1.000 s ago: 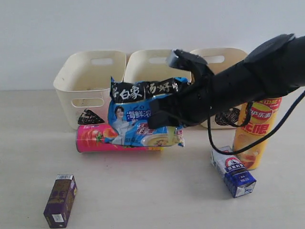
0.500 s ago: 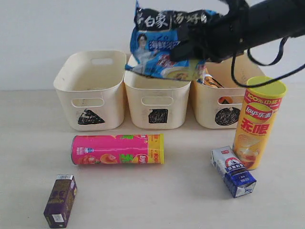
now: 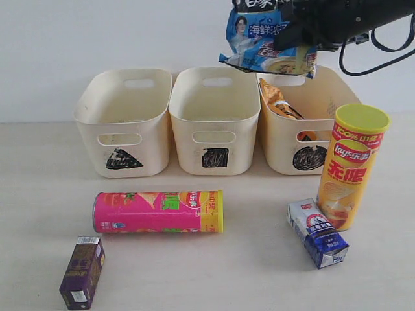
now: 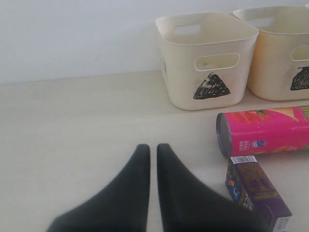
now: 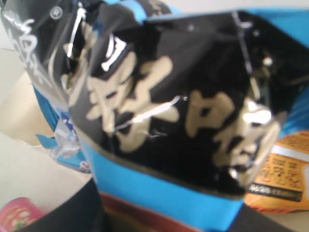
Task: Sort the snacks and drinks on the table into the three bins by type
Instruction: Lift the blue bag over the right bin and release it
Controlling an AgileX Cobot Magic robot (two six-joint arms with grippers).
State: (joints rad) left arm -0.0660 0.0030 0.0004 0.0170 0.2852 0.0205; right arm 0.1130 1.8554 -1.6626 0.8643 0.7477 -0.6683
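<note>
The left claw [image 4: 153, 151] points across the table [image 3: 39, 181], its two dark fingers pressed almost together and holding nothing. Near the front left corner sits a purple carton [image 3: 82, 280], and just behind it a pink tube [image 3: 157, 212] lies on its side. Along the back edge three cream bins stand side by side: triangle bin [image 3: 123, 123], square bin [image 3: 214, 120] and circle bin [image 3: 305, 129], the last with an orange packet [image 3: 283, 103] leaning inside. In the air above that bin's left part, the right claw [image 3: 295, 34] pinches a blue packet [image 3: 266, 42]. Toward the front right corner a blue-and-white carton [image 3: 317, 234] lies just beside an upright yellow tube [image 3: 350, 168].
</note>
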